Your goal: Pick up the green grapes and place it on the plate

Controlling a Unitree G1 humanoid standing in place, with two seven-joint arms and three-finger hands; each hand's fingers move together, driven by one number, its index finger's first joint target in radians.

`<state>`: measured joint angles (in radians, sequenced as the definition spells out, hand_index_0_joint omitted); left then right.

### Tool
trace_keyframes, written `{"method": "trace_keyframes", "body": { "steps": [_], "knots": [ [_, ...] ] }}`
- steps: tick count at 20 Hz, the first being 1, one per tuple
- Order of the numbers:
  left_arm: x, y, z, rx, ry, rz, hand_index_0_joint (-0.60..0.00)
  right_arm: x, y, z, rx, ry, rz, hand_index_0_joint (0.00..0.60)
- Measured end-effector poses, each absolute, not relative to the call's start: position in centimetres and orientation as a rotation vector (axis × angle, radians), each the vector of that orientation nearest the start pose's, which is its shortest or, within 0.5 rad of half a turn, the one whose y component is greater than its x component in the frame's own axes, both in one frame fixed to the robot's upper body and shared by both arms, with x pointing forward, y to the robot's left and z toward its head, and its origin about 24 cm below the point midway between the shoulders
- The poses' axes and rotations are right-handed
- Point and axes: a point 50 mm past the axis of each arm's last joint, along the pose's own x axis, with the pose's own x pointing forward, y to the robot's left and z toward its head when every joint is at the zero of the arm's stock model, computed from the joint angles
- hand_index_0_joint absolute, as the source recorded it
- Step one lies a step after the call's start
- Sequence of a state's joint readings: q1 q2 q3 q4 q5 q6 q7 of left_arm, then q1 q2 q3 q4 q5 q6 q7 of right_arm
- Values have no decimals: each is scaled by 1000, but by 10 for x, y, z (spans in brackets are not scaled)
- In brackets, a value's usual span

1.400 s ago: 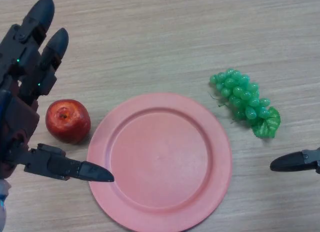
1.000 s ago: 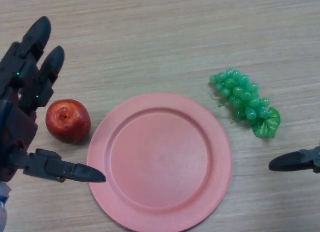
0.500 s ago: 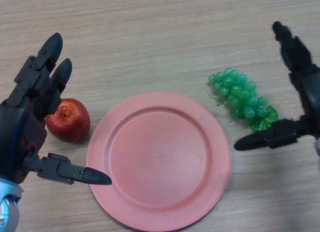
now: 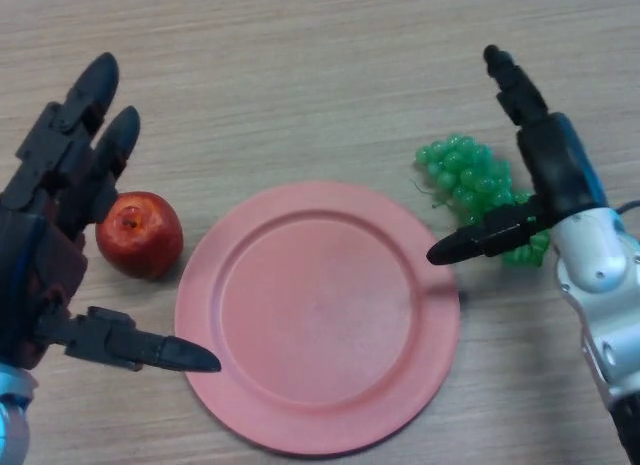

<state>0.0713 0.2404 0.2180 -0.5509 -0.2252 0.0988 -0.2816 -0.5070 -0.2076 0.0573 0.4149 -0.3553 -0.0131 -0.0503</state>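
Observation:
A bunch of green grapes (image 4: 463,175) lies on the wooden table, just right of the pink plate (image 4: 318,315). My right hand (image 4: 548,170) hovers over the right part of the bunch with its fingers straight, one pointing up the table. Its thumb reaches left to the plate's right rim. The hand hides the bunch's lower right end. It is open and holds nothing. My left hand (image 4: 45,245) stays open at the far left, fingers spread above the apple.
A red apple (image 4: 140,235) sits left of the plate, between my left hand's fingers and its thumb (image 4: 150,350), whose tip lies at the plate's lower left rim. The table top (image 4: 300,75) is light wood.
My right hand has come in from the right edge and moved left over the grapes. The left hand shifted slightly; grapes, plate and apple have stayed put.

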Motion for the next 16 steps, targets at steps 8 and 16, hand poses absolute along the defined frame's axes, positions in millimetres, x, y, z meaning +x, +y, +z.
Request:
{"method": "trace_keyframes", "body": {
  "steps": [8,16],
  "knots": [
    [212,216,166,120,-440,-107,0,366,-166,80,-906,-67,49,600],
    [212,218,167,117,-444,-85,0,355,-141,143,-692,-158,81,600]
  ]
}}
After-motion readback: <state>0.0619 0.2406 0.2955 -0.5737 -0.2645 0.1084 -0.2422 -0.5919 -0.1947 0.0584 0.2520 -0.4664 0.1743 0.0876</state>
